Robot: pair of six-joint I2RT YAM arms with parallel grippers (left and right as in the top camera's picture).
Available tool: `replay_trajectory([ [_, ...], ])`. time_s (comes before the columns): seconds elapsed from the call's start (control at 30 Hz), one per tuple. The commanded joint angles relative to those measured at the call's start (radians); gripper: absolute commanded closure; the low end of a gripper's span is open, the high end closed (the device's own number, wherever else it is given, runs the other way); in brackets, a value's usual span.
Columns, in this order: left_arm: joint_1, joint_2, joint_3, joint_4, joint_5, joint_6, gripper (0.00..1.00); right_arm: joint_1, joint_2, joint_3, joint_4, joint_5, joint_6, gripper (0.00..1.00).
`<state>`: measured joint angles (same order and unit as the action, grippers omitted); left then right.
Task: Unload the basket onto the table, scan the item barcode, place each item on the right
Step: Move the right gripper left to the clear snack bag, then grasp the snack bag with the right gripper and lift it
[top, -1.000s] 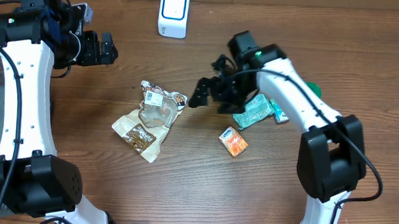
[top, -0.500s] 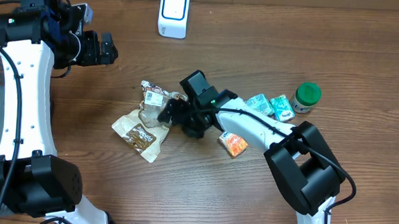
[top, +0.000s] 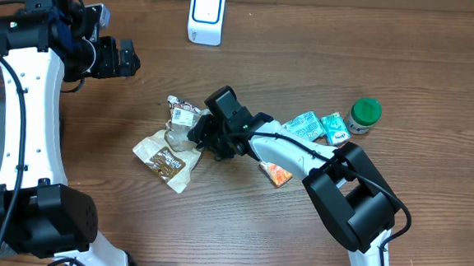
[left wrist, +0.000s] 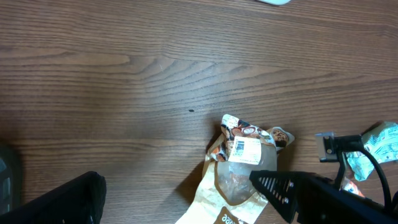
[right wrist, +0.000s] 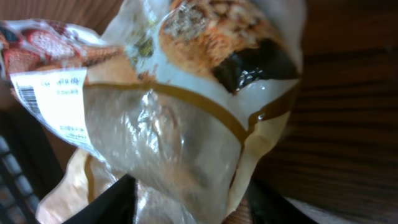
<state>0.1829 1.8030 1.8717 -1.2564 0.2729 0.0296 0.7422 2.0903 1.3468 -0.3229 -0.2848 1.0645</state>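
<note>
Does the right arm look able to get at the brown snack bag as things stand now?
Probably yes. The right gripper is right at the snack bag, with its fingers on either side of it and nothing in between.

The left gripper (left wrist: 176, 190) stands wide open over the wooden table (left wrist: 124, 74) — a dark finger in each lower corner. Between them lies a crumpled snack bag (left wrist: 239, 177), its white barcode label (left wrist: 244, 149) facing up. A teal packet (left wrist: 382, 140) — possibly two — sits at the right edge.
</note>
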Motion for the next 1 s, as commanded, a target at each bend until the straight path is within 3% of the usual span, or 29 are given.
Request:
replay_trajectory([
  [0.0,-0.006,0.009,0.003,0.002,0.008,0.016,0.00,0.003,0.003,-0.005,0.012,0.019,0.001,0.60],
  [0.07,-0.006,0.009,0.003,0.001,0.008,0.016,0.00,-0.002,0.003,-0.005,0.015,0.018,-0.041,0.71],
  [0.17,-0.006,0.009,0.003,0.001,0.008,0.016,0.00,-0.026,0.002,0.004,0.038,-0.037,-0.227,0.93],
  [0.2,-0.006,0.009,0.003,0.002,0.008,0.016,0.00,-0.039,0.002,0.014,0.038,-0.066,-0.275,0.96],
  [0.4,-0.006,0.009,0.003,0.001,0.008,0.016,0.00,-0.167,0.002,0.164,-0.079,-0.302,-0.610,0.96],
  [0.57,-0.006,0.009,0.003,0.001,0.008,0.016,0.00,-0.245,0.002,0.251,-0.191,-0.323,-0.761,0.96],
  [0.63,-0.006,0.009,0.003,0.001,0.008,0.016,0.00,-0.266,0.002,0.258,-0.212,-0.323,-0.771,0.83],
  [0.77,-0.006,0.009,0.003,0.001,0.008,0.016,0.00,-0.294,0.002,0.258,-0.275,-0.311,-0.769,0.46],
  [0.83,-0.006,0.009,0.003,0.001,0.008,0.016,0.00,-0.302,0.002,0.258,-0.302,-0.290,-0.738,0.37],
  [0.97,-0.006,0.009,0.003,0.001,0.008,0.016,0.00,-0.312,0.003,0.248,-0.353,-0.230,-0.597,0.33],
])
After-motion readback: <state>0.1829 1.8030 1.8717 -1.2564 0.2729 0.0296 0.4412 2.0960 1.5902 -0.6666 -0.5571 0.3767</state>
